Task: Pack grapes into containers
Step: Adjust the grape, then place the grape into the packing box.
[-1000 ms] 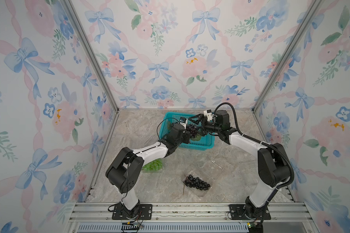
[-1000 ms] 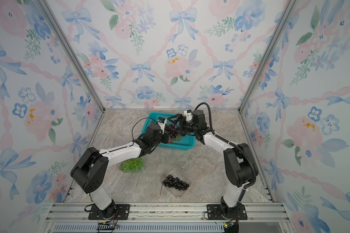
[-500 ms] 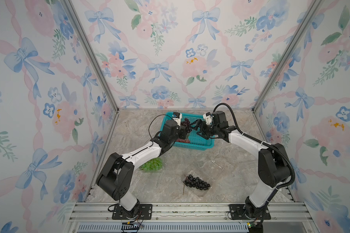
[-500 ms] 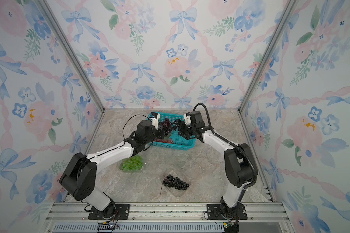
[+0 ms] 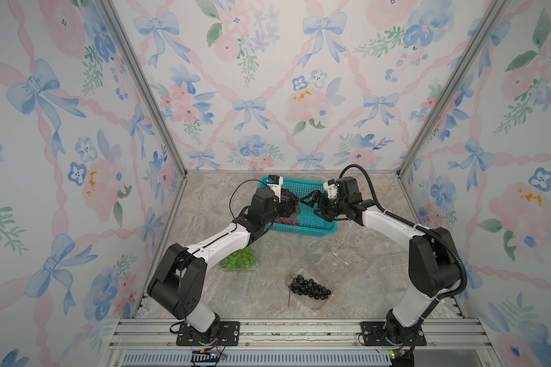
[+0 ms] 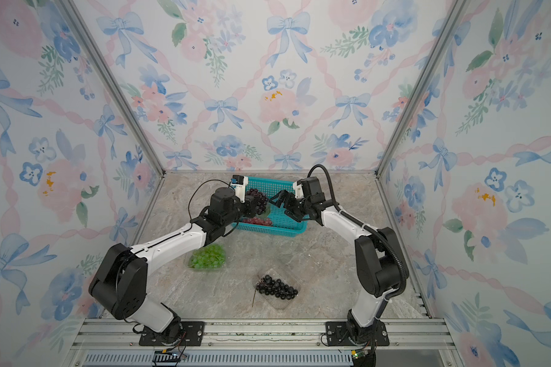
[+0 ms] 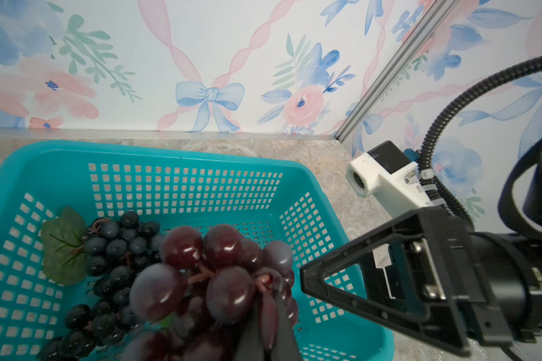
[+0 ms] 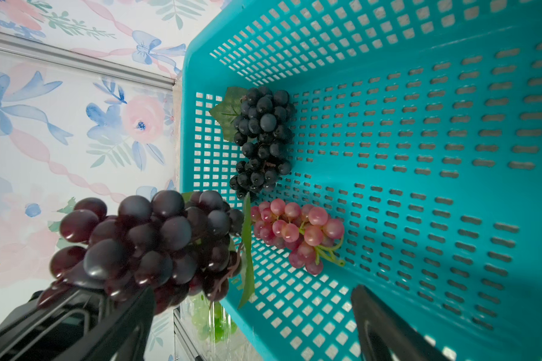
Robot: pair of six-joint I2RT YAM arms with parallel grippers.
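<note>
As the left gripper (image 5: pixel 287 203) pinches a bunch of dark purple grapes (image 8: pixel 144 240) between its closed fingers, the bunch hangs over the left end of a teal mesh basket (image 5: pixel 312 232) at the back of the marble-patterned table (image 5: pixel 372 254). The right gripper (image 5: pixel 315 206) faces it from the other side, its jaws spread wide and holding nothing, one finger just beside the lifted fruit in the left wrist view.

Five bunches are in sight. Two lie on the basket floor: a blue-black bunch (image 8: pixel 263 137) with a green leaf (image 8: pixel 229 109) against the left wall, and a red bunch (image 8: pixel 294 231) just beside it, nearer the front. Two more are already in clear plastic containers on the table in front of the basket. A green bunch (image 5: pixel 239 259) sits in one container (image 5: pixel 254 266), partly hidden under the left arm (image 5: pixel 220 244); whether its lid is down cannot be told. A second blue-black bunch (image 5: pixel 310 287) rests in the near half of the other container (image 5: pixel 333 265), whose lid lies folded open behind it. The two containers stand apart, only the blue-black one near the front of the table.
</note>
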